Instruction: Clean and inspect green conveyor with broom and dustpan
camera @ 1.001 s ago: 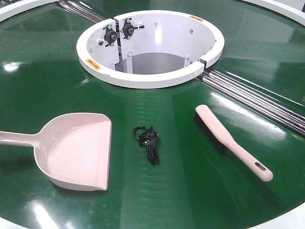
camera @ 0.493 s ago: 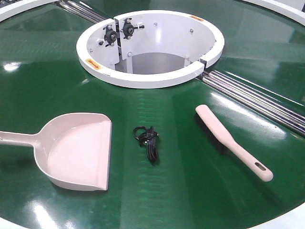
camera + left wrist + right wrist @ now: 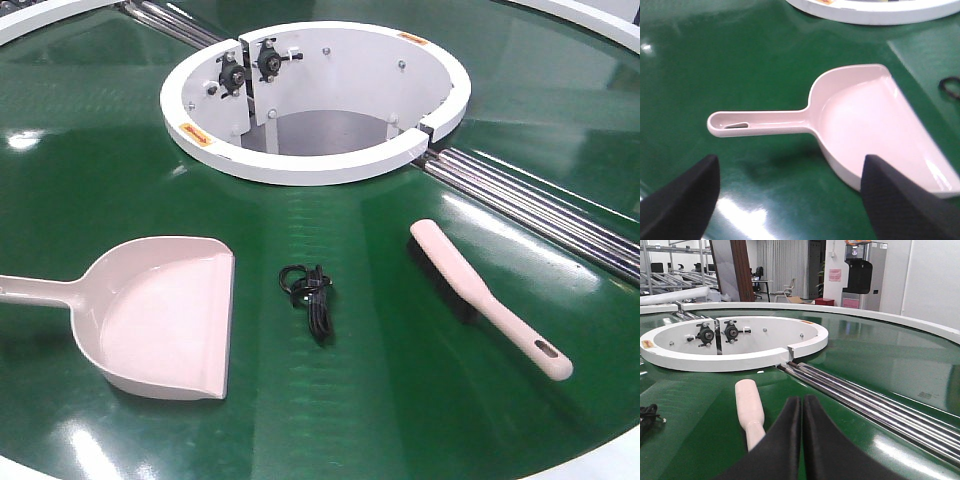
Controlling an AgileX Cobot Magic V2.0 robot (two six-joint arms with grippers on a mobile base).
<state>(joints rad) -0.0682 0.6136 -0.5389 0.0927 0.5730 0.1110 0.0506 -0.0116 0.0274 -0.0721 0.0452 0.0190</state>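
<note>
A pale pink dustpan [image 3: 165, 315] lies on the green conveyor [image 3: 380, 400] at the left, handle pointing left. It fills the left wrist view [image 3: 875, 125]. My left gripper [image 3: 790, 192] is open and empty, above the belt just short of the dustpan's handle [image 3: 757, 122]. A pale pink broom [image 3: 485, 295] lies at the right, handle toward the front right. My right gripper [image 3: 802, 402] is shut and empty, short of the broom's handle end. A small black cable tangle [image 3: 310, 295] lies between dustpan and broom. Neither gripper shows in the front view.
A white ring housing [image 3: 315, 95] with a central opening sits at the back middle. Metal roller rods [image 3: 540, 205] run diagonally from it to the right. The belt's white outer rim [image 3: 600, 465] shows at the front right corner.
</note>
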